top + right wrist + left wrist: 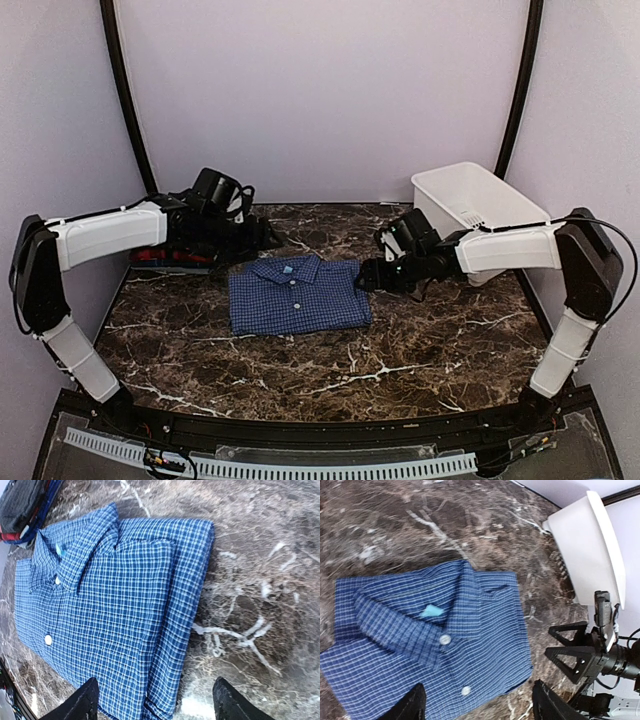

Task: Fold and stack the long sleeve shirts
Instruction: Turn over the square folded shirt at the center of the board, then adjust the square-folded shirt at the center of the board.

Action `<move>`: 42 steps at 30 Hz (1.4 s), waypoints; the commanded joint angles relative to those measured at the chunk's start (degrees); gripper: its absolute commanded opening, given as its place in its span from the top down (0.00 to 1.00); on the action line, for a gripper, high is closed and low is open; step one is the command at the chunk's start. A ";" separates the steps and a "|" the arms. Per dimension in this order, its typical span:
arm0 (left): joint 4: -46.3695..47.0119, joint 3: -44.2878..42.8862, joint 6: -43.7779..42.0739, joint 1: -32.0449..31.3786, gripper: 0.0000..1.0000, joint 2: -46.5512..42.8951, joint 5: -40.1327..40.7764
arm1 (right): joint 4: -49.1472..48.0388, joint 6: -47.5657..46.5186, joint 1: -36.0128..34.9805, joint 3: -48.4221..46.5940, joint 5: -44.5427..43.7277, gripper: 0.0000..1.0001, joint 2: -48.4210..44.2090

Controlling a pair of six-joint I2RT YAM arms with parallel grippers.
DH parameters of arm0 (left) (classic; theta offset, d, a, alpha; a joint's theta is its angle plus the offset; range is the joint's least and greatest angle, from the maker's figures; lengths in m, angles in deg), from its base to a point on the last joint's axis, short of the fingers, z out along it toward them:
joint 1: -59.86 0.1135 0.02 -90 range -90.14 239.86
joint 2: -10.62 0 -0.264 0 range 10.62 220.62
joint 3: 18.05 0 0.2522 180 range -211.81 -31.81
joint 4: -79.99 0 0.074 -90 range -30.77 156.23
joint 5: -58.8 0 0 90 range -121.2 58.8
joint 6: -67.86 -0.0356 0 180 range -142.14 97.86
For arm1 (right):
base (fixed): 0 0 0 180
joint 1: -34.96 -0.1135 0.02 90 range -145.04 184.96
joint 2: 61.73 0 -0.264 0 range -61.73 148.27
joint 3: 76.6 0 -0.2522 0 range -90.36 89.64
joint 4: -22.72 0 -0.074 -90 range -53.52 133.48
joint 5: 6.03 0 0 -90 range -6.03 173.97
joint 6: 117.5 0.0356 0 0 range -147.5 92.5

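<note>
Both grippers are shown with jaws spread wide and nothing held. The left gripper (479,689) is poised by the far left corner of the blue check shirt (298,296), and the right gripper (155,680) is poised just beside its right edge. With one on each side, they appear placed to work the garment together. A dark marble table (400,360) fills the scene, and the arms are bolted at its near edge. At the far right corner a white plastic basket (480,205) is set, well apart from the cloth and seemingly out of the way. At the far left, under the left arm, a low stack is seen: a dark check shirt (22,502) laid on top, with the edge of a red shirt (160,256) showing beneath it. That is probably where finished shirts are gathered. The blue check shirt is laid flat in the middle of the table as a neat rectangle, collar away from the arms, with its sleeve and side tucked under along the right so that layered edges are visible there. Its fold is judged complete, with only the move onto the stack left. On its front the collar (410,615) is buttoned down, a pale label (432,611) shows inside the neck, and two white buttons (445,639) run down the placket.
</note>
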 commanded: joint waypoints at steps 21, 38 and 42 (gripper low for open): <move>6.83 28.08 -2.30 4.85 0.32 -5.04 -7.52 | 2.86 -3.20 -4.33 -1.79 2.43 0.46 7.85; -4.32 31.02 4.37 -6.64 0.71 -8.85 -4.53 | 4.73 -2.46 -5.60 11.04 3.08 0.86 -1.49; -9.65 27.59 4.17 -6.39 0.49 -12.21 0.89 | 7.83 -3.04 -5.61 9.10 0.51 0.62 -4.22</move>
